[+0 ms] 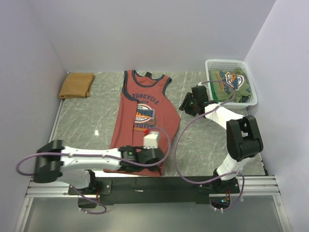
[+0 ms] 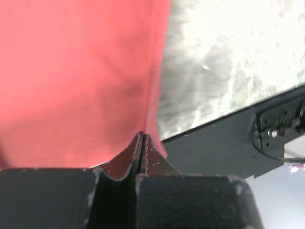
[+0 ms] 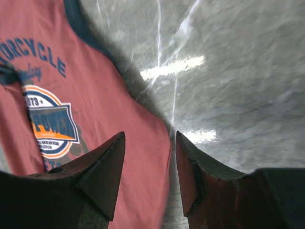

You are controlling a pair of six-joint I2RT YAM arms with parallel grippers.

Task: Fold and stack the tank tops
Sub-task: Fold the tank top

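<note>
White walls [image 1: 145, 34] hem the grey desk [image 1: 82, 125] on three sides, leaving bare surface either side of the rust-red tank top [image 1: 140, 121] lying flat mid-desk. The left end effector [image 1: 155, 155] clamps its near right hem corner by the desk's front edge; the right end effector [image 1: 186, 105] hovers, jaws parted, above its right edge. Behind that one, a white basket [image 1: 224, 61] holds a green printed garment [image 1: 232, 81]; a folded tan tank top [image 1: 76, 85] lies far off to the left of both.

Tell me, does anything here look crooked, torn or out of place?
Nothing looks torn or spilled. The red top lies flat but a little slanted, its hem at the near edge of the table, where the left gripper pinches a corner. The tan top sits folded in the far left corner.
</note>
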